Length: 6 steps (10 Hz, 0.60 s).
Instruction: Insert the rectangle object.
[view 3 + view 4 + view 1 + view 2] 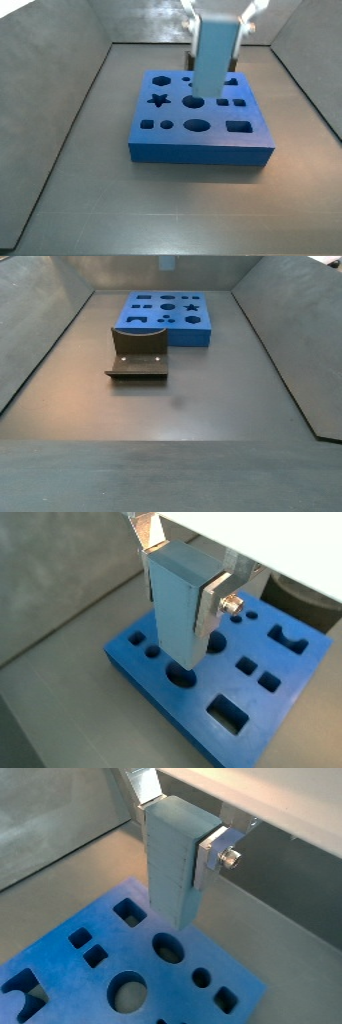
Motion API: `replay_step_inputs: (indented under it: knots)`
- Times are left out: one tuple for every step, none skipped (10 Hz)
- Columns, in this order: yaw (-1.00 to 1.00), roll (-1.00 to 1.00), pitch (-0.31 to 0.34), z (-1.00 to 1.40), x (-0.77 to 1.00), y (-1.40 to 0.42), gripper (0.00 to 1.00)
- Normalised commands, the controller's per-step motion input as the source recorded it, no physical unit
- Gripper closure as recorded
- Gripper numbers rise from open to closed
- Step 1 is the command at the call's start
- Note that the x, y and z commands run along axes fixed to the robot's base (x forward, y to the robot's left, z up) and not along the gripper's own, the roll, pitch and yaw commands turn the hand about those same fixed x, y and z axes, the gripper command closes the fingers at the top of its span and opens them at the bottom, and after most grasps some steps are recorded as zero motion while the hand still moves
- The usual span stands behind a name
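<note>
My gripper is shut on the rectangle object, a plain light-blue bar, and holds it upright by its upper end; the same shows in both wrist views. The bar hangs above the dark-blue board with shaped holes, its lower end over the round holes near the board's middle. In a side view the bar hangs from the gripper with its lower end well above the board. It does not touch the board.
The board sits at the far end of a grey walled bin. The dark fixture stands on the floor right in front of it. Sloping grey walls close in on both sides.
</note>
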Motion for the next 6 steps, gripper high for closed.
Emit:
replay_step_inputs:
  knots:
    - [0.0, 0.0, 0.0, -0.49, 1.0, 0.07, 1.0]
    - [0.0, 0.0, 0.0, -0.48, 1.0, 0.07, 1.0]
    - [0.0, 0.0, 0.0, -0.47, 1.0, 0.06, 1.0]
    - [0.0, 0.0, 0.0, -0.45, 1.0, 0.05, 1.0]
    - [0.0, 0.0, 0.0, -0.42, 1.0, 0.02, 1.0]
    - [0.0, 0.01, 0.0, -0.37, 1.0, 0.0, 1.0]
